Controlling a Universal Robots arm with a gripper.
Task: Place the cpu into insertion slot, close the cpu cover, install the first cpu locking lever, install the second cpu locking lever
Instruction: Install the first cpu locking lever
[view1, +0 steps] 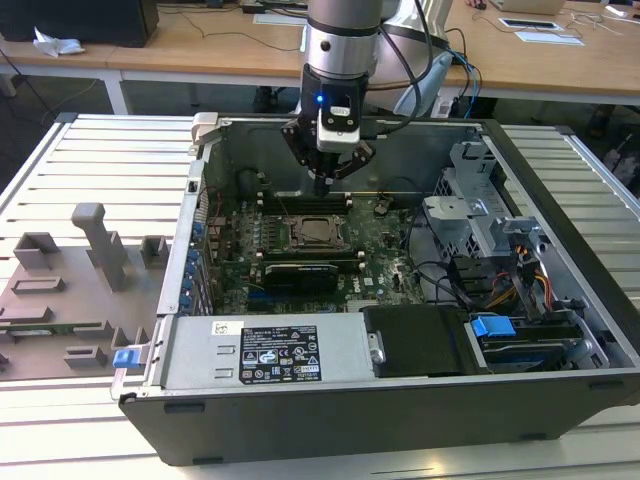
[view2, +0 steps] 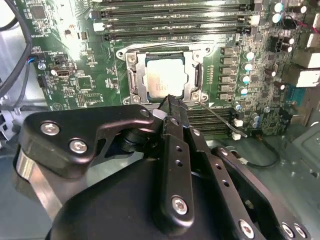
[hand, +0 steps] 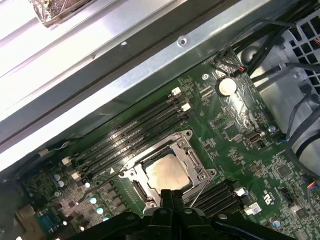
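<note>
**CPU seated in slot, pincer closed and empty above it**

The cpu lies flat in the insertion slot, just below and ahead of the tips of the pincer. In the exterior view the tips hang clear of it, not touching.

The cpu cover looks folded down around the chip, whose matte silver-grey top shows through the window. A thin wire locking lever juts out at an angle just beside the tips and appears unlatched.

The pincer's fingers are drawn together to a point with nothing between them.

Handling, as a judgement:
- **Chip:** light, stiff and flat. Its metal top tolerates contact, but the underside and the slot's contacts are likely fragile, so hold it by the edges only.
- **Cover:** thin sheet metal, probably a little springy.
- **Lever:** stiff, springy wire, smooth and narrow. It could slip off a pointed tip and is best pushed near its free end.

Further out is the green motherboard, crowded with small parts. Long black memory slots run beyond the slot from the pincer. The grey steel case sits on a slatted metal table.
</note>
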